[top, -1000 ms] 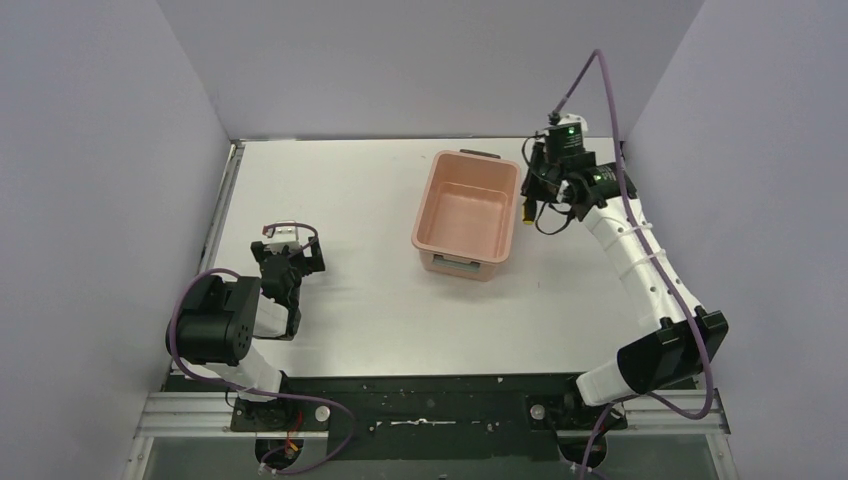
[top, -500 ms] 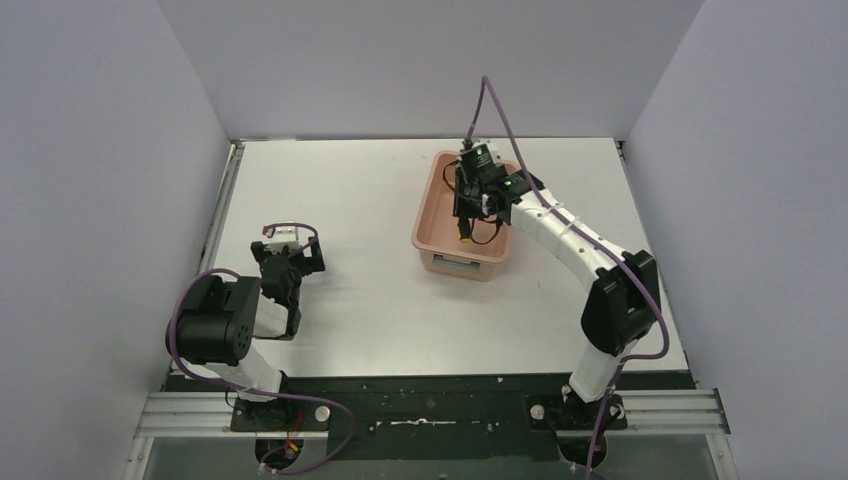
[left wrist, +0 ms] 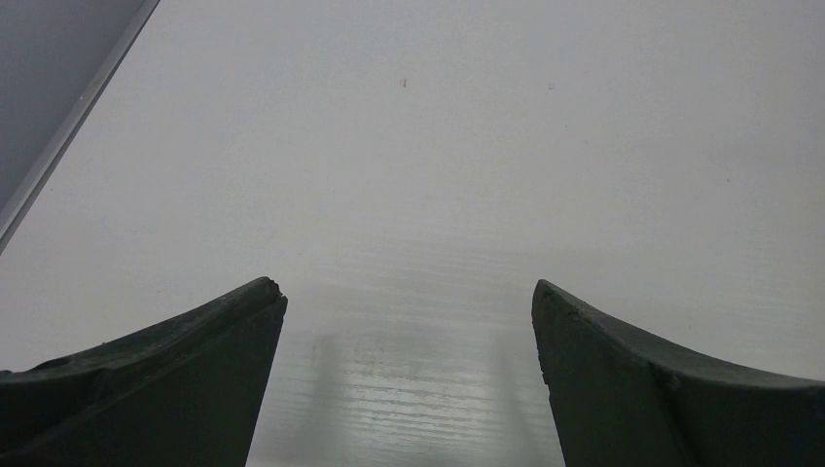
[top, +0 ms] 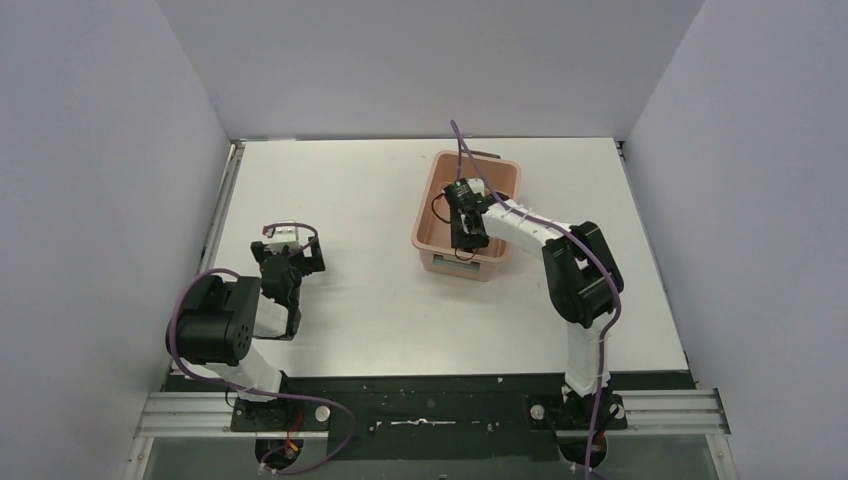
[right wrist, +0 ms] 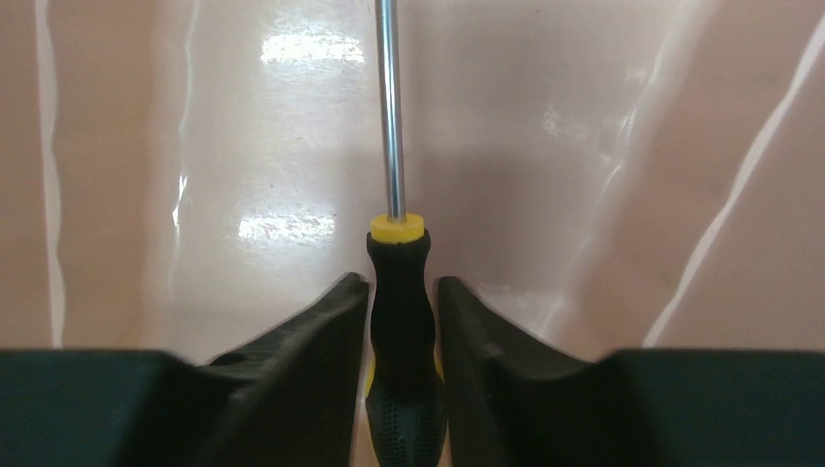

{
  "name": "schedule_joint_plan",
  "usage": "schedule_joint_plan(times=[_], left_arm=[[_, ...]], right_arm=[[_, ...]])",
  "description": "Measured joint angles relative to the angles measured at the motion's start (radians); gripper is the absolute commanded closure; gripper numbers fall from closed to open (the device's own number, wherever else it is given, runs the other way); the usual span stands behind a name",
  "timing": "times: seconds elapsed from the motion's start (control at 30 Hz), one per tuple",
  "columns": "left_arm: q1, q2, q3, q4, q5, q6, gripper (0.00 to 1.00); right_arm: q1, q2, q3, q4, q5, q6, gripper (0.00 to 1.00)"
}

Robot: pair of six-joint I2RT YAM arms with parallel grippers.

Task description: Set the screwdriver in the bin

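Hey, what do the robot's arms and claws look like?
The left arm and right arm pair white links with bulky black joint housings. A purple cable loops along each. The left claw and right claw have dark, matte fingers tapering to blunt tips.

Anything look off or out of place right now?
Nothing stands out. The right gripper grips the screwdriver squarely by its handle inside the bin, which sits upright; the left gripper is open over the table.

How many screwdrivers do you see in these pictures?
1. The screwdriver is held by the right pincer, inside the bin. I see no other.
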Motion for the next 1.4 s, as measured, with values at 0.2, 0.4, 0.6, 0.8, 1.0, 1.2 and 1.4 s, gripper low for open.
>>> schedule_joint_plan(times=[0.2, 0.4, 0.6, 0.8, 1.0, 1.2, 1.4], left_arm=[[0.000, 0.000, 0.000, 0.000, 0.000, 0.000, 0.03], [0.000, 0.000, 0.000, 0.000, 0.000, 0.000, 0.03], [0.000, 0.000, 0.000, 0.000, 0.000, 0.000, 0.03], [0.000, 0.000, 0.000, 0.000, 0.000, 0.000, 0.03], [0.000, 0.000, 0.000, 0.000, 0.000, 0.000, 0.03], [0.000, 0.000, 0.000, 0.000, 0.000, 0.000, 0.03], [0.000, 0.000, 0.000, 0.000, 0.000, 0.000, 0.03]], right_arm=[[0.005, -0.002, -0.002, 0.015, 0.027, -0.001, 0.47], [0.017, -0.039, 0.017, -0.007, 0.050, -0.011, 0.46], [0.031, -0.219, 0.050, -0.005, 0.062, -0.051, 0.00], [0.028, -0.515, -0.032, 0.122, 0.112, -0.138, 0.00], [-0.059, -0.859, -0.344, 0.299, 0.162, -0.206, 0.00], [-0.202, -1.091, -0.708, 0.436, 0.235, -0.241, 0.00], [-0.231, -1.242, -1.047, 0.635, 0.347, -0.294, 0.00]])
